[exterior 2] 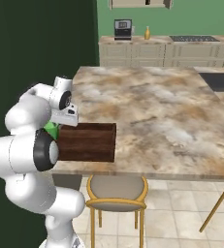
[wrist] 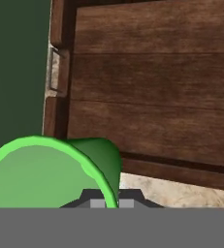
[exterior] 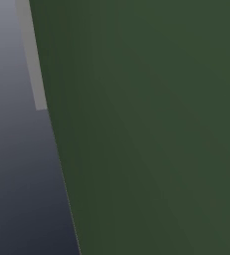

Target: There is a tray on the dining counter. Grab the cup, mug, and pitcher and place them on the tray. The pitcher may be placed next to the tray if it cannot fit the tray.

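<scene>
My gripper [wrist: 112, 202] is shut on the rim of the bright green cup [wrist: 40, 169], one finger on each side of its wall. The cup hangs at a corner of the dark brown wooden tray [wrist: 152, 97], partly over its rim. In the right base view the cup [exterior 2: 50, 130] shows under my hand at the left end of the tray [exterior 2: 87, 142], which lies at the near left of the dining counter [exterior 2: 152, 111]. A yellow-orange pitcher [exterior 2: 147, 33] stands far back on the rear counter. The mug is out of view.
A dark green wall [exterior: 151, 129] stands close on the left. A round stool [exterior 2: 117, 190] sits under the counter's front edge. A coffee machine [exterior 2: 122, 29] and a cooktop [exterior 2: 193, 38] are on the rear counter.
</scene>
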You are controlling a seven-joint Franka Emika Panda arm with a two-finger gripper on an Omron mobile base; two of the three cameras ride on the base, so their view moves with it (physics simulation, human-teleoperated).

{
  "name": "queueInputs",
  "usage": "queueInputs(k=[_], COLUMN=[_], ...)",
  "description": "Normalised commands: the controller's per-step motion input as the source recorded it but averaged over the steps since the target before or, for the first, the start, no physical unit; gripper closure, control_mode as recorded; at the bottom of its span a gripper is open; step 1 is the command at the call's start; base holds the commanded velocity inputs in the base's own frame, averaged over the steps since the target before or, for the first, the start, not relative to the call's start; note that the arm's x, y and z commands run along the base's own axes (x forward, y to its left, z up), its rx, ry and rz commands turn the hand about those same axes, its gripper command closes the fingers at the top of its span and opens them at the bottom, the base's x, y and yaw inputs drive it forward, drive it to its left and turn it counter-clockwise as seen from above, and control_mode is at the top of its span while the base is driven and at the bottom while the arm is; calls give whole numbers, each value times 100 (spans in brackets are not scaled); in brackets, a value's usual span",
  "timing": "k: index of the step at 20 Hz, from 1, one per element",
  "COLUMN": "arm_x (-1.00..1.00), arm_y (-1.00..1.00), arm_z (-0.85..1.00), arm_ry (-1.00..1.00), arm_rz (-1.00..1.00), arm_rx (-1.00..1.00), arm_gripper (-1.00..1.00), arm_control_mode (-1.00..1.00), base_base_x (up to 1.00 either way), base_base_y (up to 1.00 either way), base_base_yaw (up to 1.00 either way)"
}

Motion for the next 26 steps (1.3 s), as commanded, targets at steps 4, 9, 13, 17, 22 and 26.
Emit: queueInputs(k=[4,9,13,17,22,26], arm_x=[44,42,43,41,41,35], arm_y=[16,18,20,21,19,15], arm_z=[-24,-21,-19,-17,-14,-16], arm_ry=[0,0,0,0,0,0], arm_rz=[0,0,0,0,0,0], arm_rx=[0,0,0,0,0,0], arm_gripper=[100,100,100,100,100,100], arm_control_mode=[-100,-100,-100,-100,-100,-100], base_base_x=[0,0,0,0,0,0], base_base_y=[0,0,0,0,0,0], base_base_yaw=[0,0,0,0,0,0])
